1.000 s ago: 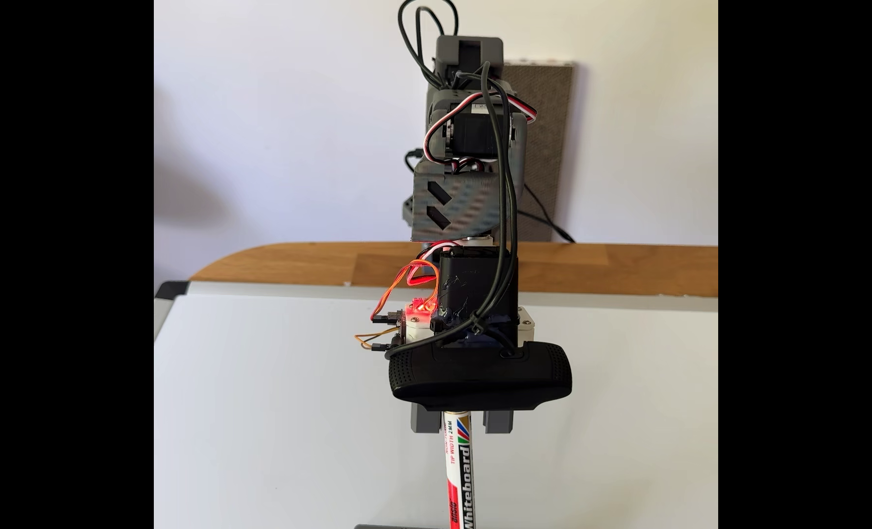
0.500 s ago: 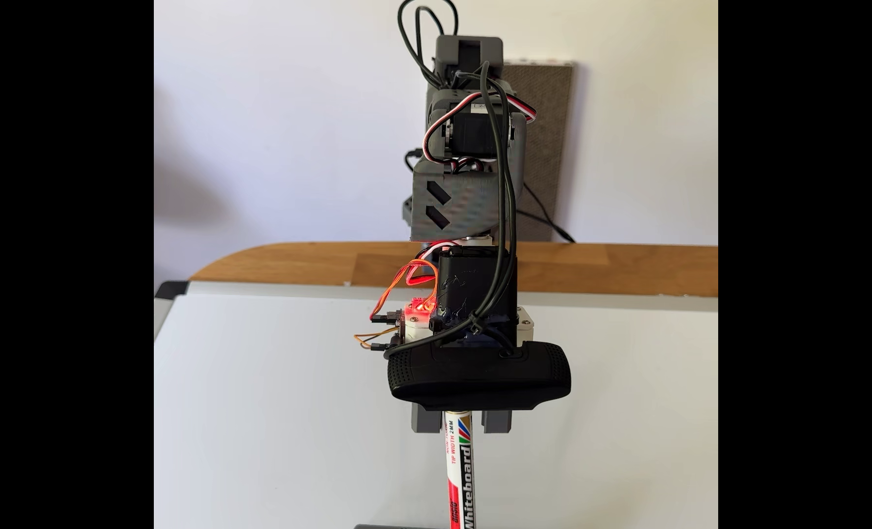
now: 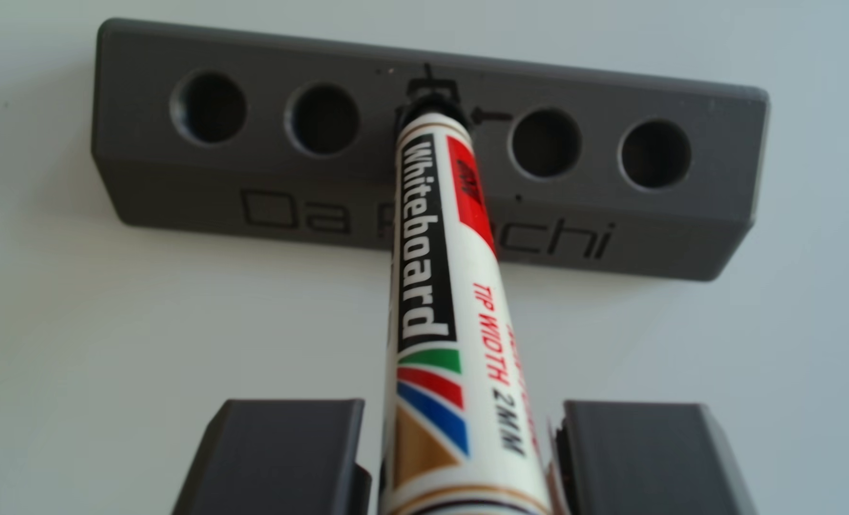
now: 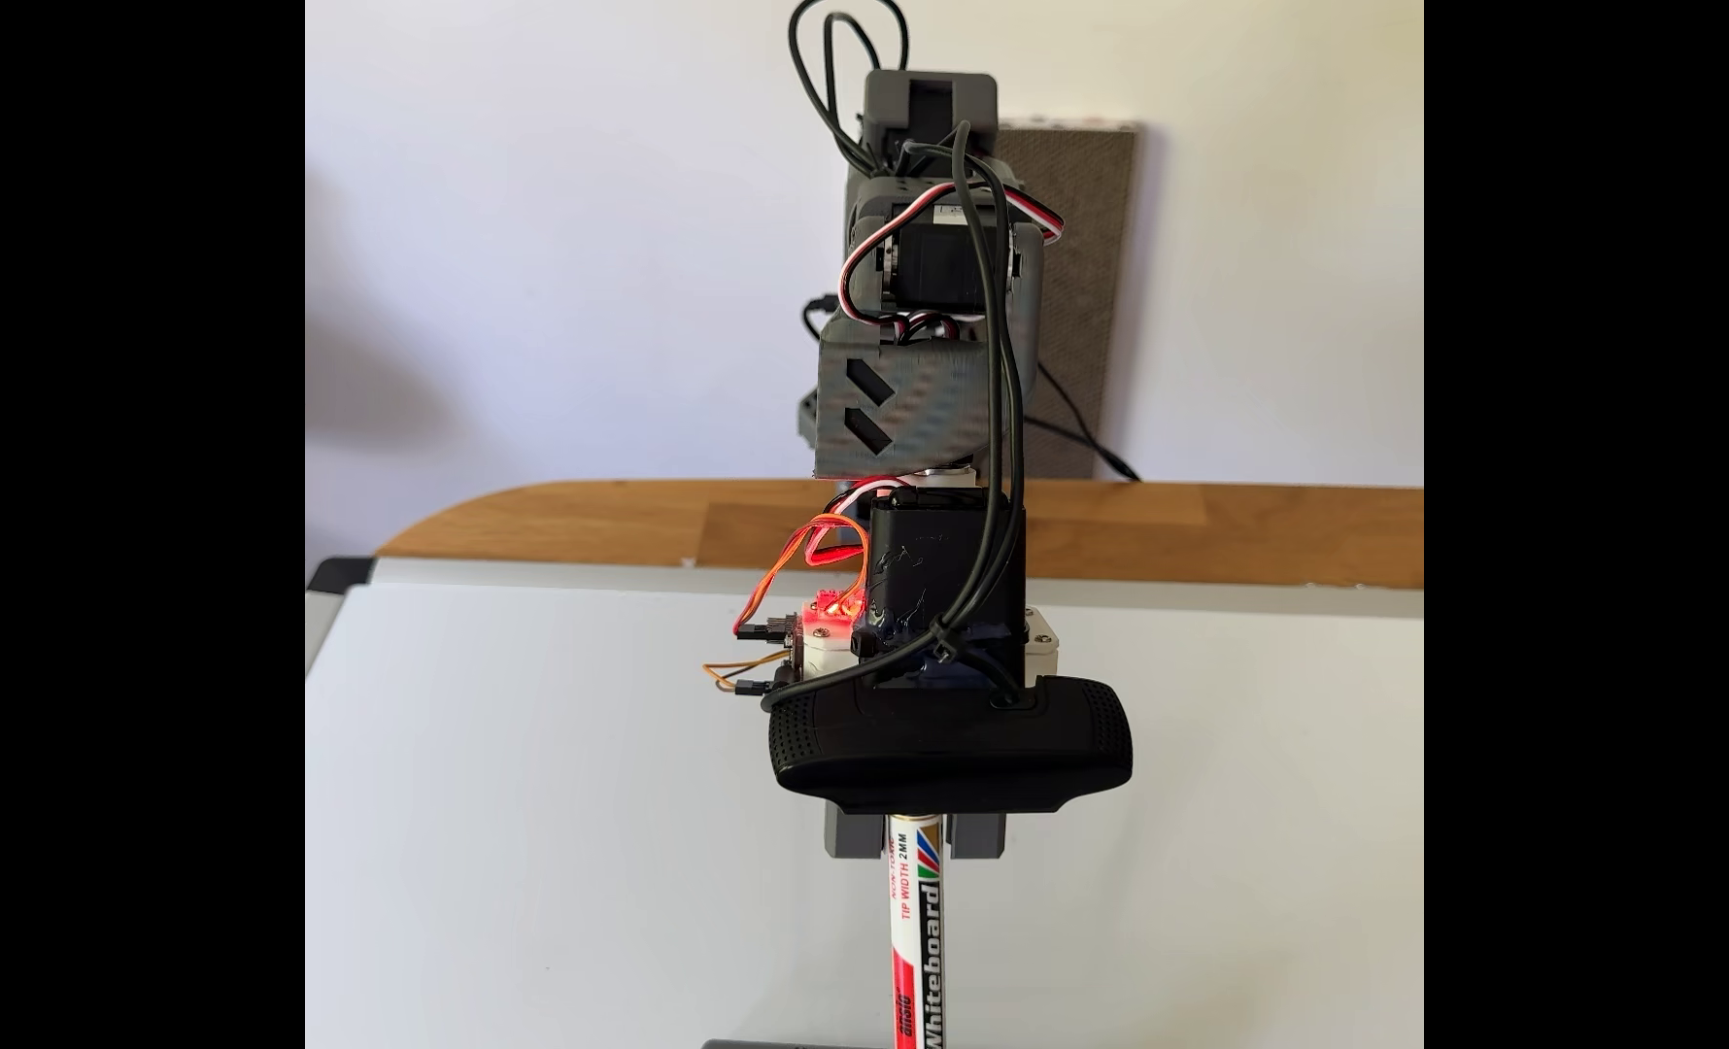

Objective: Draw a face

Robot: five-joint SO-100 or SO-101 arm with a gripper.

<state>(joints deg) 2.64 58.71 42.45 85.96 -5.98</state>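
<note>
Clearly the step in hand is taking the marker point(image 3: 437, 277) from its holder point(image 3: 165, 168), before any drawing. The jaws stand open on both sides of the barrel, and they do not pinch it yet. Next, I think, comes a firm grip and a straight lift. The other view shows the tip in the middle hole; the fixed view shows the whiteboard point(image 4: 538, 807) on the desk point(image 4: 1194, 535), without marks.

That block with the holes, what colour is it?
Dark grey; the block shows best in the other view.
</note>
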